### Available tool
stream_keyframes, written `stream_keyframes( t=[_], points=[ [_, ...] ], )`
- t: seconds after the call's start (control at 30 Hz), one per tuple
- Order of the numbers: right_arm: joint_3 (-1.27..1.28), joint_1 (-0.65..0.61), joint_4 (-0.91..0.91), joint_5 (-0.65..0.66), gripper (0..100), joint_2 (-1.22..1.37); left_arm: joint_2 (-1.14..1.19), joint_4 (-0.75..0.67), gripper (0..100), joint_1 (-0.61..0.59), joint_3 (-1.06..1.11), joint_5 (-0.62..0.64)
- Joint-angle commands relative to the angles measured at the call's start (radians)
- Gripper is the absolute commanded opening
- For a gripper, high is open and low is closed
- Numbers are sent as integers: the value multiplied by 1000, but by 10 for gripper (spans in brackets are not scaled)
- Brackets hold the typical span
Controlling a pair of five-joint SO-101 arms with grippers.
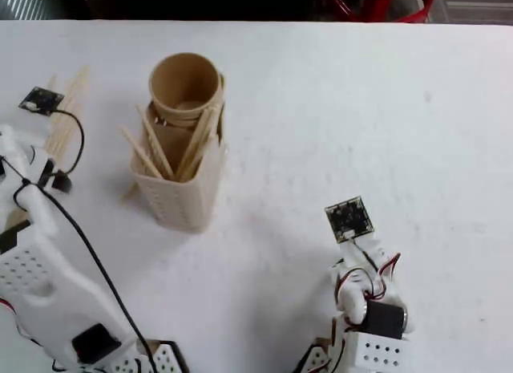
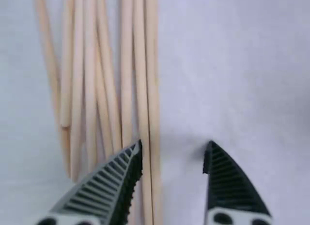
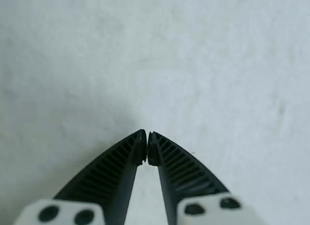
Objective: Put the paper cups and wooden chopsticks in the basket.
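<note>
A cream perforated basket (image 1: 186, 198) stands left of the table's middle. It holds a brown paper cup (image 1: 185, 88) and several wooden chopsticks (image 1: 155, 144) leaning inside. More chopsticks (image 1: 64, 116) lie loose on the table at the far left, under the left arm. In the left wrist view these chopsticks (image 2: 101, 80) lie side by side, and my left gripper (image 2: 173, 152) is open just above them, two chopsticks lying between its fingers. My right gripper (image 3: 147, 145) is shut on nothing above bare table near the front right.
The right arm's base and wrist board (image 1: 349, 219) sit at the front, right of the middle. The left arm's body (image 1: 48, 285) fills the front left corner, with a cable looping past the loose chopsticks. The white tabletop (image 1: 377, 116) stretches to the right.
</note>
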Motion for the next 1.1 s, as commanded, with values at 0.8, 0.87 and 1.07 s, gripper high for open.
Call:
stream_keyframes(
  t=[0.8,0.87,1.07],
  points=[
    [9,4,-16,3,19,-7,-131,143,165,25,-91,81],
    [9,4,-16,3,19,-7,-114,126,165,25,-94,83],
    [9,4,-16,3,19,-7,-61,40,166,4,-92,83]
  ],
)
